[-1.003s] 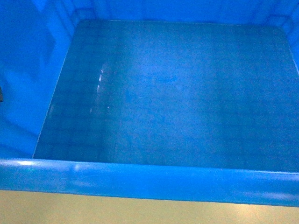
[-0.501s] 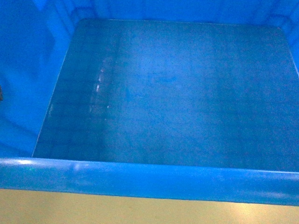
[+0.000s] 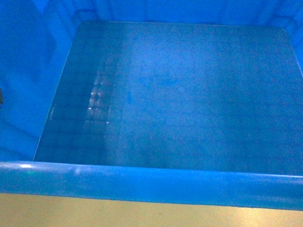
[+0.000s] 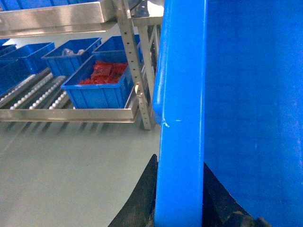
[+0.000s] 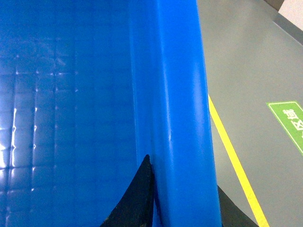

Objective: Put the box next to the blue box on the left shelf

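Note:
The box (image 3: 151, 182), a large bright blue crate, fills the head view; I look down onto its grid-embossed floor. My left gripper (image 4: 180, 161) is shut on the box's left rim (image 4: 182, 94), one finger outside the wall and one inside. My right gripper (image 5: 182, 172) is shut on the right rim (image 5: 180, 94) in the same way. Off to the left stands the left shelf (image 4: 42, 94) with its white roller rails. A blue box (image 4: 102, 82) holding red packets rests at its front, with bare rollers beside it.
More blue boxes (image 4: 71, 56) sit further back on the rollers under a steel upper shelf (image 4: 57, 16). A perforated upright post (image 4: 132, 61) stands between shelf and held box. Grey floor (image 4: 61, 165) lies in front. A yellow line (image 5: 234, 161) and green marking (image 5: 291, 118) lie right.
The bright glints on the box floor have spread and shifted slightly. The box itself has barely moved in the head view.

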Available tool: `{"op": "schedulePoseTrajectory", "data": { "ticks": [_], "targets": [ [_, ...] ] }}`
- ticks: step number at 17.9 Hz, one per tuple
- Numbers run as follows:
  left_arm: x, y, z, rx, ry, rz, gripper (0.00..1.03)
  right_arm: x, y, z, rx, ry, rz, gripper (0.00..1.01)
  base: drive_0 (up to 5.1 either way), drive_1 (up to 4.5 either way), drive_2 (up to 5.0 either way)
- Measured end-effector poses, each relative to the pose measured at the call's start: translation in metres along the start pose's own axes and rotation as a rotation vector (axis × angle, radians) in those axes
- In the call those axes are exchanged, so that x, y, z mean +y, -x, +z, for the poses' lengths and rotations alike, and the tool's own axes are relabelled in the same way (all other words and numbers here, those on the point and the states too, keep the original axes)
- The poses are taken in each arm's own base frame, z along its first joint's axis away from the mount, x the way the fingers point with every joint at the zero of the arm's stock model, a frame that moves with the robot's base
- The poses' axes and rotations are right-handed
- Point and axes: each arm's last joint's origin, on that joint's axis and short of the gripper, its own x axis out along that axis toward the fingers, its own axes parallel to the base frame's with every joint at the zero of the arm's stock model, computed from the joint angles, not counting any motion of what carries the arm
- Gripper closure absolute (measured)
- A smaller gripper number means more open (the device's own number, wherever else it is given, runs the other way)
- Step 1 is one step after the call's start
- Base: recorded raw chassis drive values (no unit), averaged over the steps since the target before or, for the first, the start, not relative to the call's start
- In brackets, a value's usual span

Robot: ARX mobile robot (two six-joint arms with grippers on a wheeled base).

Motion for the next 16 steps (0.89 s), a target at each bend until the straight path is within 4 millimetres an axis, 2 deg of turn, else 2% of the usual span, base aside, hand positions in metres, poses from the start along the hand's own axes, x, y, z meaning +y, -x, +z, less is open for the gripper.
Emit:
{"op": "schedulePoseTrajectory", "data": {
  "ticks": [16],
  "targets": [
    [0.0000,0.0000,0.0002,-0.002,0.002,0.000,0.90,-0.0001,0.0000,-0.0001,0.000,-0.001,-0.002,0.85,0.0,4.16,-4.2]
  ]
}}
